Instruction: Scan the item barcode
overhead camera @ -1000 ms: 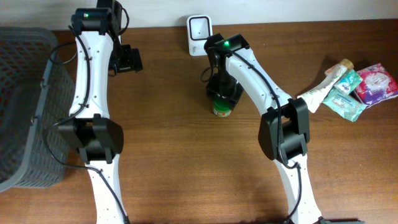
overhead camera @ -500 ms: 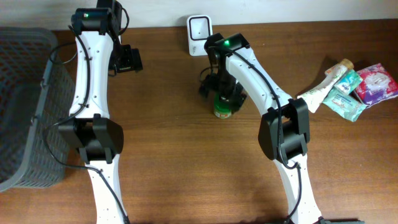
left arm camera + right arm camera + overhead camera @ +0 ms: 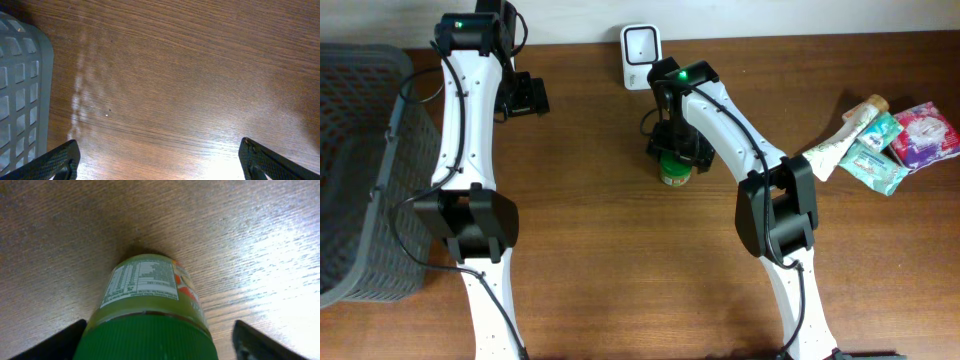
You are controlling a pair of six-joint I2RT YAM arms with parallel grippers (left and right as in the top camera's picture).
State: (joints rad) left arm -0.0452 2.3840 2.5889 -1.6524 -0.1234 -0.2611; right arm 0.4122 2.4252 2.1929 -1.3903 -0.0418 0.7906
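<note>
The item is a jar (image 3: 675, 172) with a green lid and a yellow-green label; it stands upright on the table, in front of the white scanner (image 3: 640, 55) at the back edge. My right gripper (image 3: 678, 148) hangs right over it, open. In the right wrist view the lid (image 3: 147, 340) fills the space between the fingers (image 3: 250, 340), and a white nutrition panel (image 3: 142, 282) faces the camera. No barcode shows. The right finger stands clear of the lid. My left gripper (image 3: 525, 95) is open over bare wood (image 3: 159, 160) at the back left.
A dark mesh basket (image 3: 360, 150) fills the left side, and its grey rim (image 3: 22, 95) shows in the left wrist view. Several packets and tubes (image 3: 880, 140) lie in a heap at the far right.
My right gripper's jaws have spread away from the jar, which stays standing on the table. The left arm has not moved.
</note>
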